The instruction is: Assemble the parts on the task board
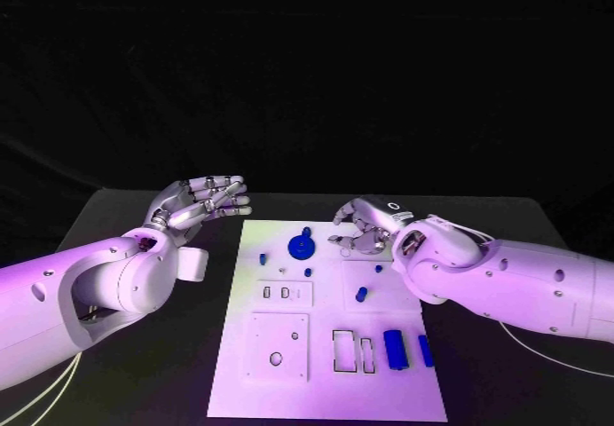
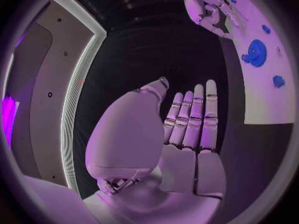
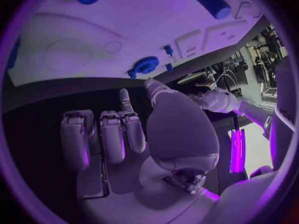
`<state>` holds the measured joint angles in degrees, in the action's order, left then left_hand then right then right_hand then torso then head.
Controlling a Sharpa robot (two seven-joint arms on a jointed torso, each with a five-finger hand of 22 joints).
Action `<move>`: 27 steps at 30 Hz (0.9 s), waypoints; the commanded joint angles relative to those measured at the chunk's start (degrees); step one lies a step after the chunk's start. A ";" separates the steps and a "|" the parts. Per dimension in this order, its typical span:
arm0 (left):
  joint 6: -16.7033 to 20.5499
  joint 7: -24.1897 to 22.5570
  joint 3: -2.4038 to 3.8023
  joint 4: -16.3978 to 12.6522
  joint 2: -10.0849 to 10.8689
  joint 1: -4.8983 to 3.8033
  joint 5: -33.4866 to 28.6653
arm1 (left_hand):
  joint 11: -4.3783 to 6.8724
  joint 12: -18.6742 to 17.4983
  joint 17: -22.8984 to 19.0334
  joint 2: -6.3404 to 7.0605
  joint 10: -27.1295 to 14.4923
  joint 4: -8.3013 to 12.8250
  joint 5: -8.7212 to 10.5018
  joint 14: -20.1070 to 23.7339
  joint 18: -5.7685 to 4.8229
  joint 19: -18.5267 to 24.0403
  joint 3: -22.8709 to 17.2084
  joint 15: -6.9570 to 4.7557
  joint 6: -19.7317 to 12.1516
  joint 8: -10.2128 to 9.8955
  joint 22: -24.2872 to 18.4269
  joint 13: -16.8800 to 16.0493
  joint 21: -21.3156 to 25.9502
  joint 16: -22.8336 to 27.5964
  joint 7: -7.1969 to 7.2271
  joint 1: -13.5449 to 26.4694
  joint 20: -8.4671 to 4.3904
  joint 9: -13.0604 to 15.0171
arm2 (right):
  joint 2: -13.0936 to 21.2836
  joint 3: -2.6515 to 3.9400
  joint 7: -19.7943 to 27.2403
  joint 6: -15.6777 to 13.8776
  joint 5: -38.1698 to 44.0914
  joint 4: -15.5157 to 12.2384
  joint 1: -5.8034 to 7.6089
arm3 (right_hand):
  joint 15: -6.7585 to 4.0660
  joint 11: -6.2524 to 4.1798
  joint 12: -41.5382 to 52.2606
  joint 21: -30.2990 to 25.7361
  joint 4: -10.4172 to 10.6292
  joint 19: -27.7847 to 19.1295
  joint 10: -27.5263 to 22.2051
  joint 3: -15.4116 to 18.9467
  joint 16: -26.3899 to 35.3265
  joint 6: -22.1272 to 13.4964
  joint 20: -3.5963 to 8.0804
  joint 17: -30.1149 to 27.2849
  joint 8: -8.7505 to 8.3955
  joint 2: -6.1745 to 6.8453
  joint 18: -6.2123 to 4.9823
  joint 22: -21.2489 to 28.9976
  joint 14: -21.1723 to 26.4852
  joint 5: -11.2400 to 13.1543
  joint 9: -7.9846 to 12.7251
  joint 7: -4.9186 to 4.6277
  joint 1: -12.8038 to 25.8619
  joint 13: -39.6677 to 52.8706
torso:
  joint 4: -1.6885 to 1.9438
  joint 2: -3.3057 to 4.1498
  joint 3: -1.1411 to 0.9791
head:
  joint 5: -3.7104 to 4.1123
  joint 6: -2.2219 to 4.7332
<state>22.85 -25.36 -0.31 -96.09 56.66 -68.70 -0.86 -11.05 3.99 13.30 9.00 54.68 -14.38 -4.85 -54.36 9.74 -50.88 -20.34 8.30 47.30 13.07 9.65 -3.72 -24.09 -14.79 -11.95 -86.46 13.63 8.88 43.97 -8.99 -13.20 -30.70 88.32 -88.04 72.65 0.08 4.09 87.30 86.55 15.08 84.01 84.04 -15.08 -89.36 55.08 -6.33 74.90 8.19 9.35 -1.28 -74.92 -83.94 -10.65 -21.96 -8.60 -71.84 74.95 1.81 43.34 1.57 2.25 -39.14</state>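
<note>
The white task board (image 1: 256, 364) lies in the middle of the table. On its far part sit a blue round disc (image 1: 301, 245) and small blue pieces (image 1: 263, 259); a blue oblong piece (image 1: 361, 294) lies mid-board. Two blue cylinders (image 1: 394, 348) lie at the near right beside empty rectangular slots (image 1: 343, 351). My right hand (image 1: 365, 226) hovers over the board's far right part, fingers bent downward and apart, holding nothing. My left hand (image 1: 202, 206) is raised off the board's far left corner, fingers straight, palm empty (image 2: 187, 129). The disc (image 2: 256, 52) (image 3: 146, 65) appears in both wrist views.
Black table (image 1: 141, 222) surrounds the board on all sides. White cables (image 1: 550, 355) trail along the table under both forearms. A white square plate (image 1: 279, 346) with holes is set in the board's near left.
</note>
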 commanded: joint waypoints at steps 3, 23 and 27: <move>-0.83 -0.43 0.06 0.34 -0.30 -0.06 -0.08 | -0.02 -0.36 0.06 -0.15 -0.58 0.20 0.28 0.35 0.62 0.39 -0.05 0.08 -0.47 -0.28 -0.05 0.05 -0.24 0.31 -1.54 0.43 0.10 -0.08 | 6.24 0.05 10.23 -3.17 -18.20 -2.72 1.68 | -0.25 -0.12 -0.96 -1.49 -2.31 1.79 3.30 -1.83 0.30 -0.04 0.28 11.20 -0.47 1.75 -0.33 -10.34 -5.18 -0.20 0.17 -0.10 -4.20 11.64 | -0.84 -0.60 -0.25 | 0.44 0.25; -2.12 -0.42 0.02 2.36 -2.17 0.06 -0.08 | 0.03 -0.26 0.13 -0.05 -0.45 0.40 0.30 0.31 0.62 0.43 -0.09 0.07 -0.33 -0.22 -0.06 0.01 -0.27 0.40 -1.50 0.32 0.10 -0.04 | 16.44 -0.36 20.18 6.49 -21.41 1.63 -0.97 | 0.11 0.26 -2.04 -2.04 -6.93 1.47 2.49 -4.44 0.37 -0.63 0.03 11.16 -1.52 4.53 -0.44 -10.07 -5.16 -0.09 0.75 -0.61 -9.79 10.77 | -2.03 -1.55 -1.09 | 1.47 0.11; -2.23 -0.42 0.01 2.52 -2.22 0.08 -0.08 | 0.03 -0.25 0.13 -0.02 -0.43 0.42 0.31 0.32 0.62 0.43 -0.08 0.07 -0.31 -0.22 -0.06 0.00 -0.27 0.41 -1.50 0.31 0.10 -0.04 | 15.39 -0.39 19.86 6.52 -22.01 3.27 -1.93 | 0.23 0.33 -2.14 -2.10 -6.69 1.44 2.41 -4.09 0.38 -0.86 -0.07 11.13 -1.71 4.88 -0.45 -10.05 -5.15 -0.03 0.83 -0.66 -9.15 10.69 | -2.11 -1.60 -1.10 | 1.33 0.05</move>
<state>22.01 -25.33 -0.33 -93.54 54.58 -68.61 -0.86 -11.26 3.99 13.35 9.00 54.47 -14.22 -4.86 -54.36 9.74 -50.88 -20.50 8.30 47.10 13.07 9.66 -3.72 -24.09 -14.57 -12.16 -86.46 13.63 8.89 59.71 -9.40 5.33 -25.73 66.35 -85.14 70.91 0.08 4.10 85.36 84.83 8.37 84.01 84.04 -19.55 -89.36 54.51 -6.33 74.94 6.85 13.75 -1.27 -74.90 -83.93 -10.64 -21.20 -9.16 -81.44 74.93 -0.19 41.80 0.51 3.69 -39.03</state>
